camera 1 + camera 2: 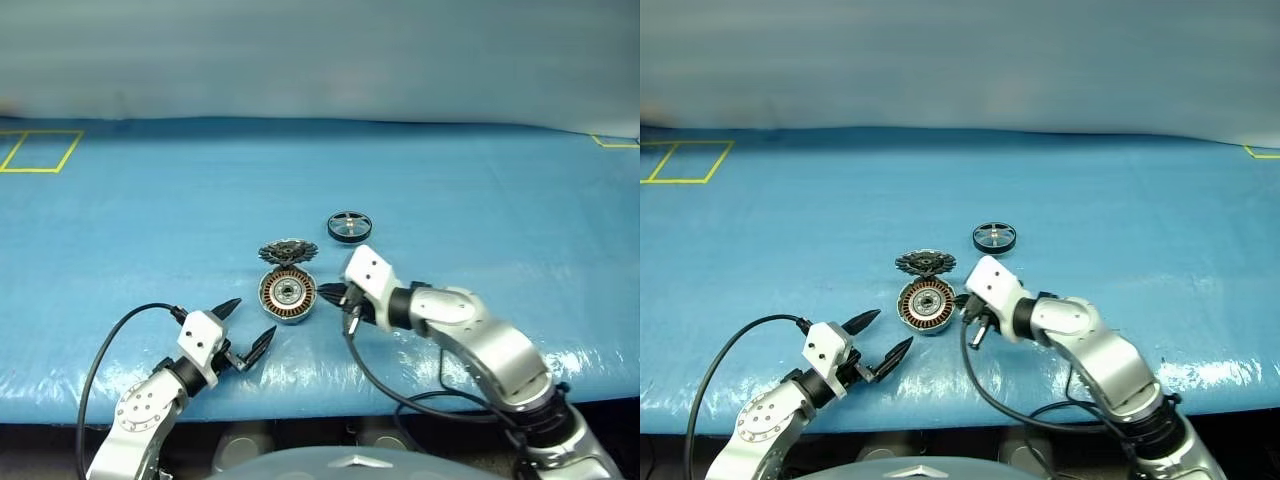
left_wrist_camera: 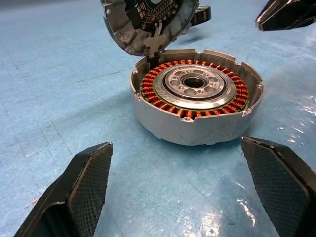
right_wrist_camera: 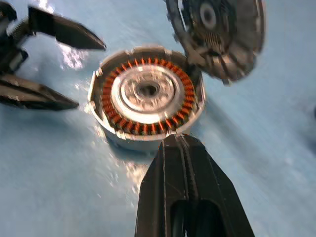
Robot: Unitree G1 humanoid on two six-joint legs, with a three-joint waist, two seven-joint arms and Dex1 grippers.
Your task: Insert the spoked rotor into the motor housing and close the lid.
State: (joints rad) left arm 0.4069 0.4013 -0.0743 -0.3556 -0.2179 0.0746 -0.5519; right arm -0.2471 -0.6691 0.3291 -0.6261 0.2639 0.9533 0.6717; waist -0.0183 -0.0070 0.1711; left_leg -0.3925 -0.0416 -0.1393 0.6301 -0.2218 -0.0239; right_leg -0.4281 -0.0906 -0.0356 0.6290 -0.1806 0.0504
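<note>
Motor housing (image 1: 288,295): sitting mid-table on the blue cover (image 1: 480,190), copper windings showing, cup with no rotor inside.
Lid (image 1: 288,251): swung up and open, hinged at the housing's twelve o'clock edge, inner face showing.
Spoked rotor (image 1: 349,226): lying flat on the cover, at about one o'clock from the housing, well apart from it.
Left gripper (image 1: 247,328): at the housing's seven o'clock, jaws spread wide, nothing between them.
Right gripper (image 1: 330,293): just beside the housing at three o'clock, fingers pressed together, holding nothing.
</note>
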